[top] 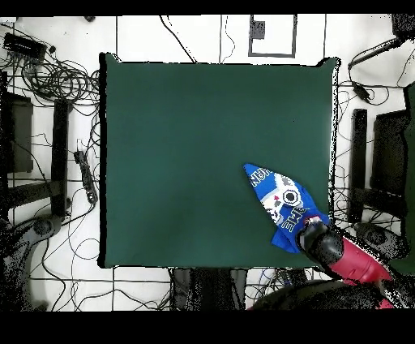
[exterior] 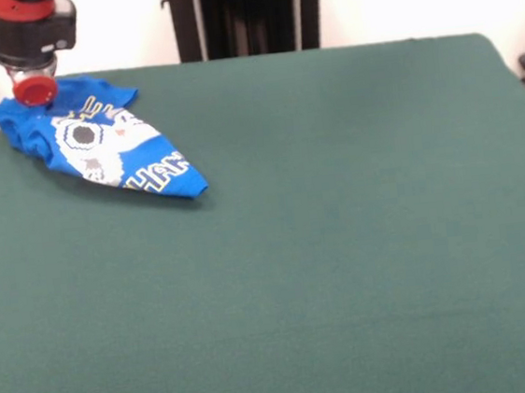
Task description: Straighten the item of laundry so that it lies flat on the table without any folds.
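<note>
Right now your gripper [exterior: 35, 89] sits on shirt [exterior: 107, 142] at table [exterior: 343, 244] corner; finger state unreadable; shirt's long axis runs toward table centre.

You saw the blue T-shirt [exterior: 97, 143] [top: 282, 204] lying crumpled, print up. It sat by a far corner of the green table [exterior: 343, 244] [top: 186, 146].

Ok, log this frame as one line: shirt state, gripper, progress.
shirt: bunched, folded, print up | place: table corner | gripper: over shirt's end, contact unclear | progress: not flat
</note>
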You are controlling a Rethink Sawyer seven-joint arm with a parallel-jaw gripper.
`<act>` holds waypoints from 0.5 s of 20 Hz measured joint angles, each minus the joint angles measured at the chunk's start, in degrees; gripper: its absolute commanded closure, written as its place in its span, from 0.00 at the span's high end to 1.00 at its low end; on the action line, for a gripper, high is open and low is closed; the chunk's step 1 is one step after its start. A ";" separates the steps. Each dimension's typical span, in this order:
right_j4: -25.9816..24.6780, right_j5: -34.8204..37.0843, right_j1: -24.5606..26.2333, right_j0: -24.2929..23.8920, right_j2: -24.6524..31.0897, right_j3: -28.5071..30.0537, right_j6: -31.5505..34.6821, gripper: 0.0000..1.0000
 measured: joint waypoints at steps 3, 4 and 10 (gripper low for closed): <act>2.35 -0.63 0.91 1.88 -1.69 -0.02 0.00 0.00; 3.17 -1.00 1.28 2.68 -2.37 -0.01 0.00 0.00; 5.68 -2.64 2.64 5.75 -4.78 0.10 0.00 0.00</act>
